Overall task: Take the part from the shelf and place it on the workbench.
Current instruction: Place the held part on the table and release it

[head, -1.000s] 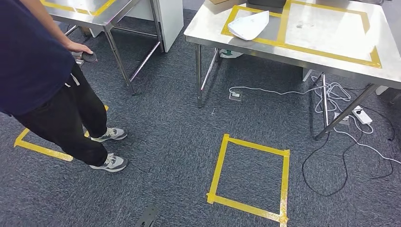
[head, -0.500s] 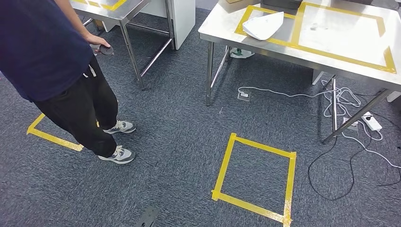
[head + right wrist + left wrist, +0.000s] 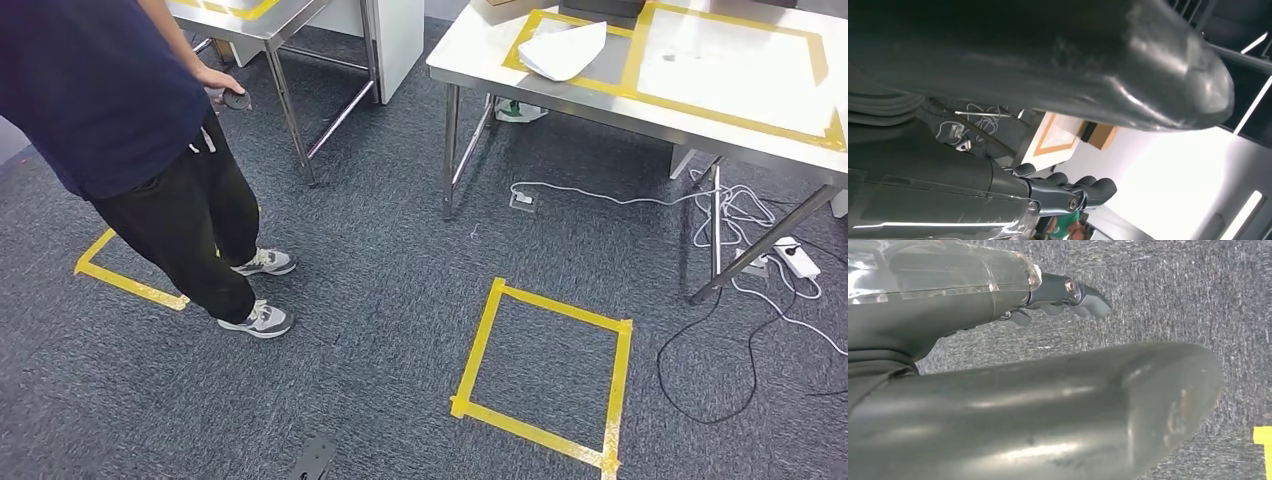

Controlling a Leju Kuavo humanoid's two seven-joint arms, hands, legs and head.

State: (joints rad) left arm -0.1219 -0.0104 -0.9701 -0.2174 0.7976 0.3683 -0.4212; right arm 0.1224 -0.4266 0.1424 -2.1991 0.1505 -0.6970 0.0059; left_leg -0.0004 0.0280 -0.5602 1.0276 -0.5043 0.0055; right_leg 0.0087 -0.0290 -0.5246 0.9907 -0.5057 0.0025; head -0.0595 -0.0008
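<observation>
A white curved part [image 3: 562, 50] lies inside a yellow-taped rectangle on the steel workbench [image 3: 720, 70] at the far right of the head view. In the left wrist view my left hand [image 3: 1048, 405] hangs over grey carpet. Its thick thumb is in front and its dark fingers [image 3: 1083, 297] are spread apart from it, with nothing between them. In the right wrist view my right hand [image 3: 1048, 75] also holds nothing, and its fingers [image 3: 1088, 192] stand away from the thumb.
A person in a dark blue top and black trousers [image 3: 170, 210] stands at the left, holding a small dark round object [image 3: 236, 100]. Behind them is a second steel table [image 3: 270, 20]. A yellow tape square [image 3: 545, 375] marks the carpet. Cables and a power strip [image 3: 800, 260] lie under the workbench.
The whole head view has shifted, so the camera has moved: tables, tape square and person all sit further right in the picture. Nothing on the workbench has moved.
</observation>
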